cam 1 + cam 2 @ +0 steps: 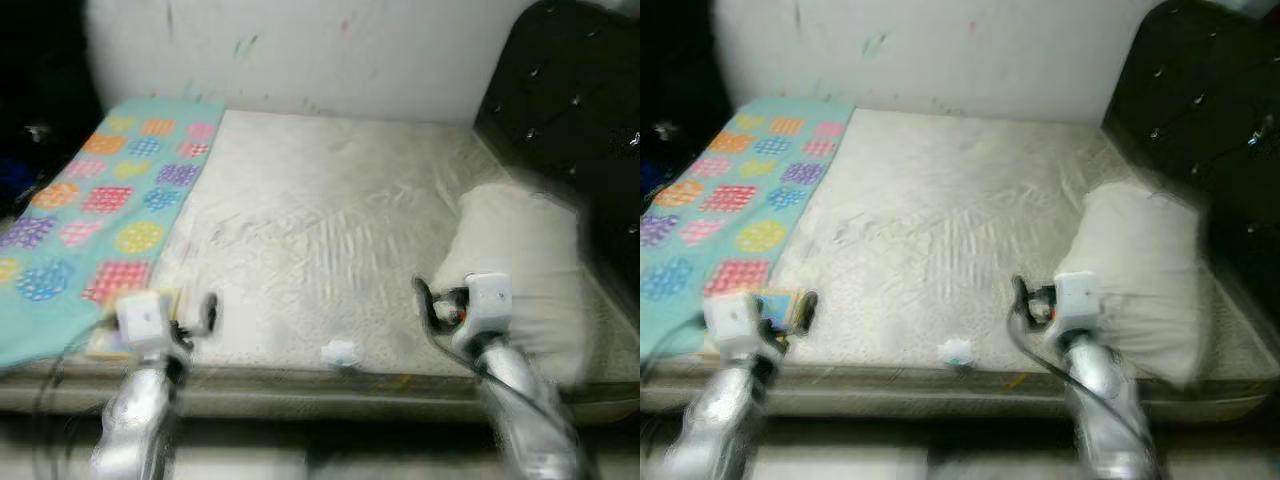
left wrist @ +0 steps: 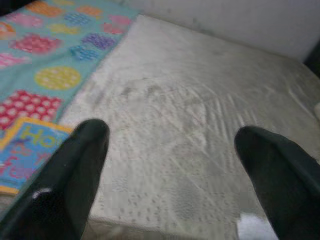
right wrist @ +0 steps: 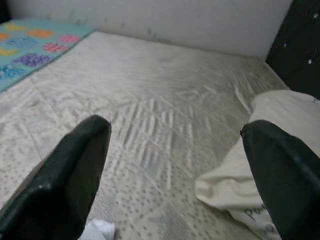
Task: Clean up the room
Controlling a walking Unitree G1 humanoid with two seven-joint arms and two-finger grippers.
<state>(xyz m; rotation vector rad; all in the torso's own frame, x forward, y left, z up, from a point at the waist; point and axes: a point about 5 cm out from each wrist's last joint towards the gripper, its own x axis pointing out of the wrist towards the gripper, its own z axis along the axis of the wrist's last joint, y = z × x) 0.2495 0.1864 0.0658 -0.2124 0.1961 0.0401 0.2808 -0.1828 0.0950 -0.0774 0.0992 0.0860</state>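
A bare, cream quilted mattress (image 1: pixel 330 230) is seen from its near edge, the head views being blurred. On the left side of it a turquoise blanket (image 1: pixel 90 215) printed with coloured dotted circles is spread flat, and on the blanket's near corner a colourful picture book (image 2: pixel 22 152) is laid, just beside the mattress edge. The left gripper (image 2: pixel 170 165) is raised over that near edge, next to the book; its jaws are spread wide apart, nothing is held between them, and no contact with the book or bedding can be made out. Near the middle of the front edge a small crumpled white scrap (image 1: pixel 340 351) is found, lying between the two arms. The right gripper (image 3: pixel 180 170) is held over the mattress further right, its jaws likewise wide open and empty, with the scrap just below one finger (image 3: pixel 60 180) and a cream pillow (image 1: pixel 525 270) just beside the other. The pillow is rested near the dark tufted headboard (image 1: pixel 575 120) on the right. A white wall (image 1: pixel 330 50) is seen behind the bed.
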